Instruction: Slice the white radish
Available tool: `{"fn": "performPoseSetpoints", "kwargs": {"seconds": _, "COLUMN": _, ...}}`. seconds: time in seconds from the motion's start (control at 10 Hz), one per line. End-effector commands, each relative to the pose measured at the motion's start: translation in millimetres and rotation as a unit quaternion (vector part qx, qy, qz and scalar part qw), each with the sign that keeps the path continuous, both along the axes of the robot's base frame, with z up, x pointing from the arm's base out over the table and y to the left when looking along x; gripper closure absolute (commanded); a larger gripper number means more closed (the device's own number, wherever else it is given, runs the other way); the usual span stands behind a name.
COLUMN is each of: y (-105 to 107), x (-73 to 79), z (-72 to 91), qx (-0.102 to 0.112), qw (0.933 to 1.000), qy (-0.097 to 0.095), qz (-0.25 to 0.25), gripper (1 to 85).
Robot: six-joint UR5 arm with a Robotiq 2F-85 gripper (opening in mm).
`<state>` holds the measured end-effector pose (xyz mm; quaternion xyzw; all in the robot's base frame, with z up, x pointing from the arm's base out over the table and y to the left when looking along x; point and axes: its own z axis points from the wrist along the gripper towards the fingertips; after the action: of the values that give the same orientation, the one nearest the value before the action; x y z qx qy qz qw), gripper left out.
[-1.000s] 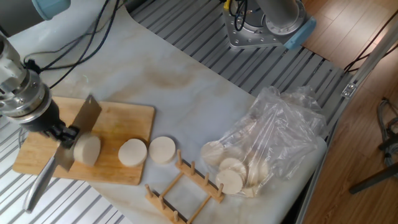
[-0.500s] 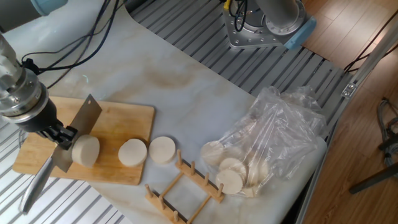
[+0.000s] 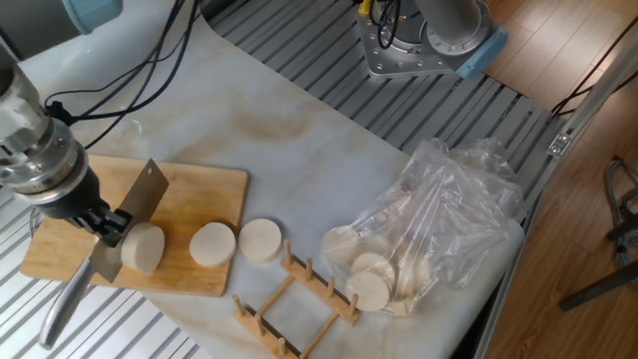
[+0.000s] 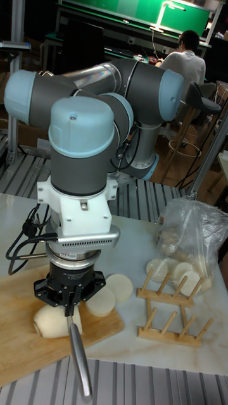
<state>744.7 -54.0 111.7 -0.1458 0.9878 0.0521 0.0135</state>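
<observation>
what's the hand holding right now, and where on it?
The hand holds a knife, a cleaver, gripped by the blade's back edge, above the metal handle, which hangs free below. The blade rests against the white radish on the cutting board.

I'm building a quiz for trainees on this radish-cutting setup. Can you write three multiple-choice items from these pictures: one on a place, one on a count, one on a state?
1. Where does the white radish lie?
A. on the wooden cutting board
B. inside the plastic bag
C. on the wooden rack

2. How many cut discs lie loose, outside the bag?
A. none
B. two
C. five

3. What is the gripper doing?
A. hanging open
B. shut on the knife
C. shut on the bag

Answers:
1 A, the radish rests on the board's near left part.
2 B, one disc on the board's edge, another disc just beside it.
3 B, the knife's back edge sits in the fingers, blade against the radish.
</observation>
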Motion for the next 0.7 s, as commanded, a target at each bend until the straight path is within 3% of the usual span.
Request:
{"fn": "performPoseSetpoints", "kwargs": {"seconds": 0.0, "y": -1.6, "x": -13.5, "z": -8.3, "qx": 0.0, "qw": 0.9999, "qy": 0.007, "qz": 0.008, "gripper": 84.3}}
{"fn": "performPoseSetpoints", "kwargs": {"seconds": 0.2, "y": -4.0, "x": -19.2, "z": -5.8, "qx": -0.004, "qw": 0.9998, "qy": 0.017, "qz": 0.01, "gripper": 84.3}}
{"fn": "performPoseSetpoints", "kwargs": {"seconds": 0.5, "y": -5.2, "x": -17.1, "z": -5.2, "qx": -0.002, "qw": 0.9998, "qy": 0.016, "qz": 0.015, "gripper": 84.3}}
{"fn": "performPoseSetpoints", "kwargs": {"seconds": 0.6, "y": -7.2, "x": -21.9, "z": -2.5, "qx": -0.004, "qw": 0.9994, "qy": 0.028, "qz": 0.02, "gripper": 84.3}}
